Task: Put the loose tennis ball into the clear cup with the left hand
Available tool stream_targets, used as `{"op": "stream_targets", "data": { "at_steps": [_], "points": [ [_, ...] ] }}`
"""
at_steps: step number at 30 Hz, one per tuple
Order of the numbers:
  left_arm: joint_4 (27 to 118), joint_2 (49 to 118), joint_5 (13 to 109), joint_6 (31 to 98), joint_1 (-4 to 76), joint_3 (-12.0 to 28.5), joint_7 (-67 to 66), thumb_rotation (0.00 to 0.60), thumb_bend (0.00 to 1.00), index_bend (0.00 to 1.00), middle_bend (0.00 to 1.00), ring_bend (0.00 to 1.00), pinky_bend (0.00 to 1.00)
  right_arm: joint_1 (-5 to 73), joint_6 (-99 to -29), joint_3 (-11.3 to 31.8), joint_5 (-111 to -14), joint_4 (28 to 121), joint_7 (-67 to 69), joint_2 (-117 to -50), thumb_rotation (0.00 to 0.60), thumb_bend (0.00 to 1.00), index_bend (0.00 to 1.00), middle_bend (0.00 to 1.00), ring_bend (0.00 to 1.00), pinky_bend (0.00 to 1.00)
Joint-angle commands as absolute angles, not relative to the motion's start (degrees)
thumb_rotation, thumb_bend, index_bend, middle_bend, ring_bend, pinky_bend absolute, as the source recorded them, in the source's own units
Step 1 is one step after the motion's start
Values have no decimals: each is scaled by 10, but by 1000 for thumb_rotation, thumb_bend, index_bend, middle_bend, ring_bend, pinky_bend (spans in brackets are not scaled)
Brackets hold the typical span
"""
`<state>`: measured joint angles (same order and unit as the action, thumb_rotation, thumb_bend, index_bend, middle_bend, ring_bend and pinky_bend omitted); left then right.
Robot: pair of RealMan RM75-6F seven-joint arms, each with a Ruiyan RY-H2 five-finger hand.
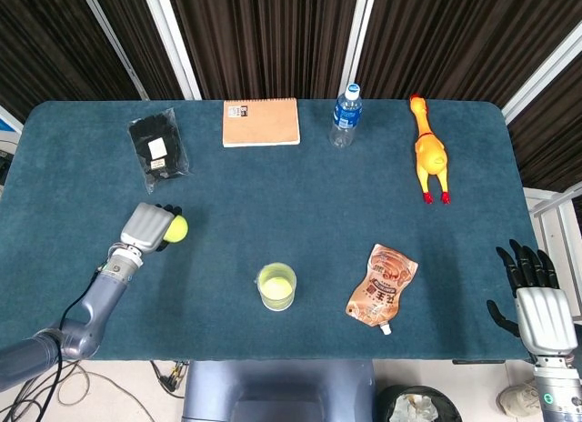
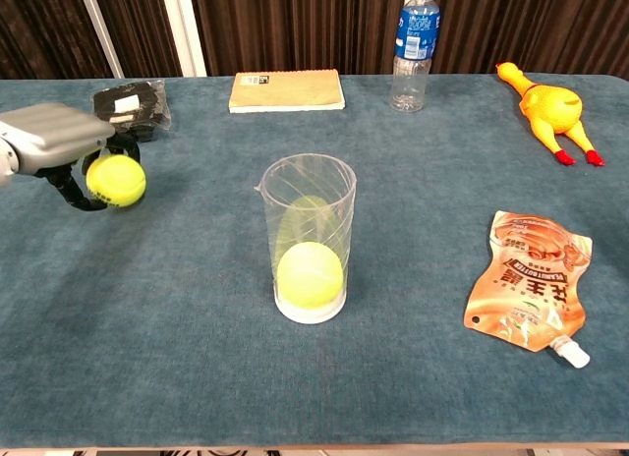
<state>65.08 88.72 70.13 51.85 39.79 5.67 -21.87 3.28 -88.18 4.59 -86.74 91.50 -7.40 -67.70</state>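
My left hand [image 1: 148, 226] [image 2: 57, 147] grips the loose yellow-green tennis ball [image 1: 176, 227] [image 2: 116, 180] at the left of the blue table, its fingers curled around the ball, which hangs just above the cloth. The clear cup [image 1: 276, 286] [image 2: 310, 238] stands upright near the table's front middle, to the right of that hand, with another tennis ball [image 2: 310, 274] at its bottom. My right hand [image 1: 534, 295] hangs off the table's front right corner, fingers spread and empty.
A black packet [image 1: 157, 151] lies behind the left hand. A notebook [image 1: 261, 122], a water bottle [image 1: 345, 115] and a rubber chicken [image 1: 429, 150] line the back. An orange pouch [image 1: 382, 283] lies right of the cup.
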Motion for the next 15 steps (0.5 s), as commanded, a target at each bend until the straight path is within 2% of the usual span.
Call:
{"op": "stream_targets", "data": {
  "at_steps": [1,10,15],
  "points": [
    [664,872,730,547,393,62,-180,600,346,486,551,500,622,33,-881,46,-867,915,-74,-677,600,352,106,0,6,0],
    [802,788,819,634,390,81,-97,600,345,480,541,500,623,33,-880,45,-866,915,-79,-680,600,352,106,0,6,0],
    [919,738,839,637,403,94,-118,600,340,467,533,500,623,35,-877,44,-866,913,-82,-683,600,352,106,0,5,0]
  ]
}}
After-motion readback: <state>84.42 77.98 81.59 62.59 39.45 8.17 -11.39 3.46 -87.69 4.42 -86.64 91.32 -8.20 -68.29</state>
